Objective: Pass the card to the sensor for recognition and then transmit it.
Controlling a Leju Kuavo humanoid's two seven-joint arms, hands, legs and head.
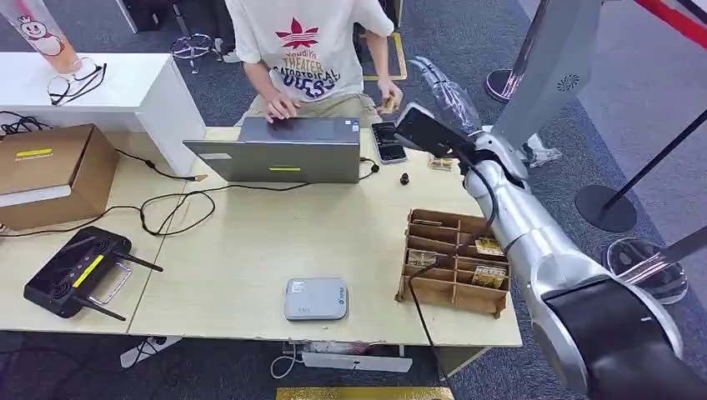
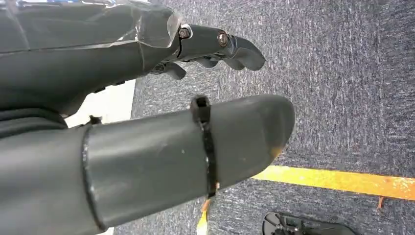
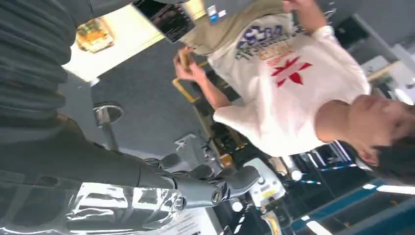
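My right hand (image 1: 444, 90) reaches past the table's far right corner, fingers spread and nothing in it; the right wrist view shows its dark fingers (image 3: 222, 185) bare. A person behind the table holds a small golden card (image 1: 388, 104) in one hand, and the card (image 3: 184, 59) is apart from my fingers. The dark flat sensor device (image 1: 388, 142) lies on the table beside the laptop, also seen as a dark screen (image 3: 164, 19). Another golden card (image 3: 93, 34) lies on the table edge near my wrist. My left hand (image 2: 195, 88) hangs over carpet, thumb and fingers apart, holding nothing.
A wooden compartment box (image 1: 450, 287) with several cards stands at the table's right front. A grey laptop (image 1: 283, 150), a small grey box (image 1: 315, 298), a black controller (image 1: 75, 271), cables and a cardboard box (image 1: 50, 171) lie on the table. Stanchion bases (image 1: 604, 208) stand right.
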